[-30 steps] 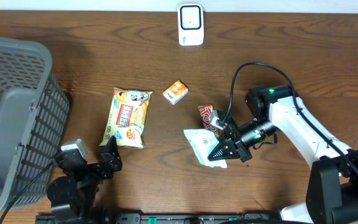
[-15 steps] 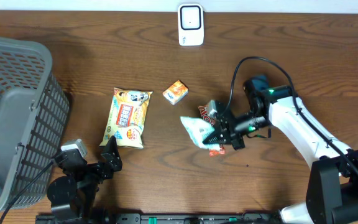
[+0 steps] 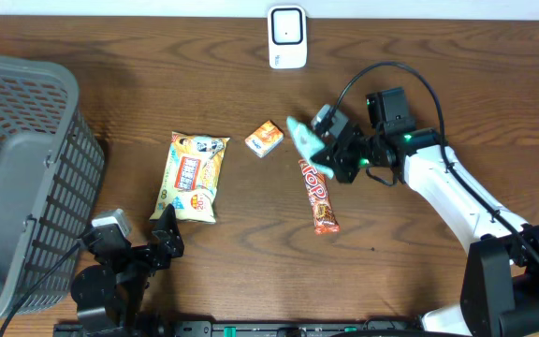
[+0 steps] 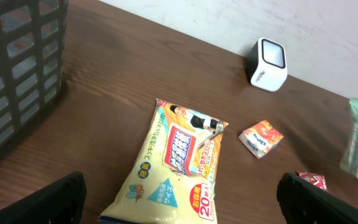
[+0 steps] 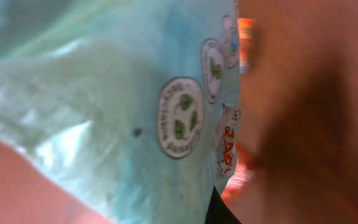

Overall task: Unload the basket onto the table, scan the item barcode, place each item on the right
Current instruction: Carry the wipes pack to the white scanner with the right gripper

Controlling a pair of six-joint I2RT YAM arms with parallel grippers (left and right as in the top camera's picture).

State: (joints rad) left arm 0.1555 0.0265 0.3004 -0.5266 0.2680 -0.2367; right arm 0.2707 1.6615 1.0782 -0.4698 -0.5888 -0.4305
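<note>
The right end effector (image 3: 324, 142) is pressed together on one end of a mint-green packet (image 3: 299, 139), pinching it. The packet sticks out from the fingertips towards the left side of the bench (image 3: 438, 56), turned partly on edge. In the right wrist view its crinkled film fills the frame, printed with round leaf emblems. Just below the grip a red chocolate bar (image 3: 320, 195) lies lengthwise on the wood, and a small orange box (image 3: 264, 139) sits just beside the packet's free end. The white barcode scanner (image 3: 287, 37) stands at the far edge, apart from the packet. Further left lies a yellow wipes pack (image 3: 193, 175), then a grey basket (image 3: 17, 178) at the bench's left end. The left end effector (image 3: 167, 231) rests near the front edge with its fingers spread wide, holding nothing.
</note>
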